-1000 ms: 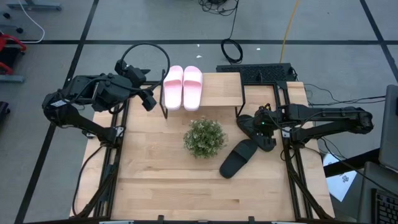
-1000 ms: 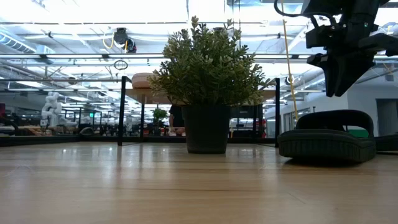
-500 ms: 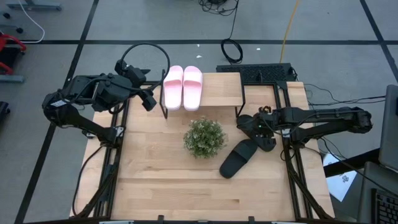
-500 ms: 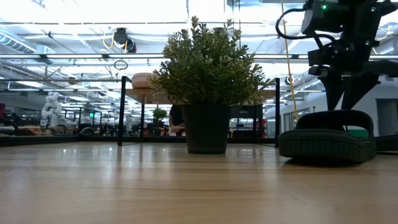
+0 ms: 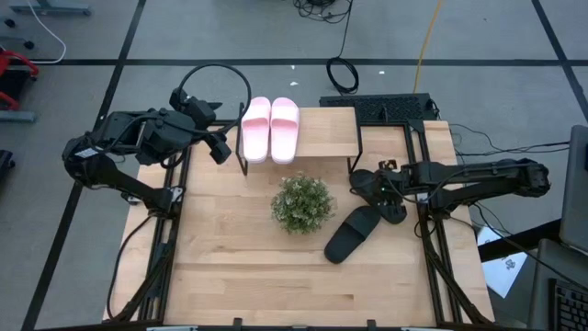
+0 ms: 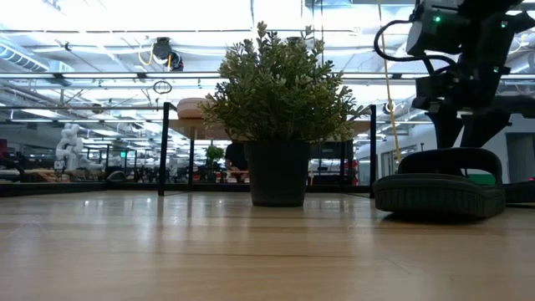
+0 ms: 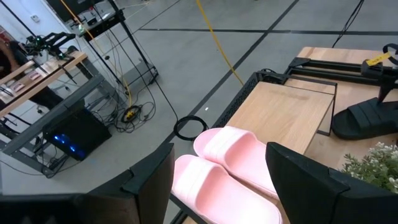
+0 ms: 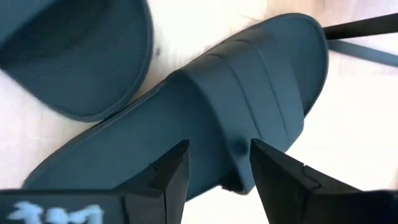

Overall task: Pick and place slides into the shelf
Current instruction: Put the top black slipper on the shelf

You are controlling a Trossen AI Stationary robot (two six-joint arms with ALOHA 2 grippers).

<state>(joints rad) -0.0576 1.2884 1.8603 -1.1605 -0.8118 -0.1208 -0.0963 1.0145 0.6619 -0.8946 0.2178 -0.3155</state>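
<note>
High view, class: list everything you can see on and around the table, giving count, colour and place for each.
Pink slides: two, light pink, side by side on the shelf.
Black slides: two, black, on the table right of the plant; one lies under the right claw.
Shelf: one, light wood top, black legs, table's far edge.
Plant: one, green, table centre.
Left claw: open, beside the shelf's left end.
Right claw: open, over a black slide.

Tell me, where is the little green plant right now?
In the high view, the potted plant stands mid-table, just in front of the shelf holding the pink slides. The black slides lie to its right.
</note>
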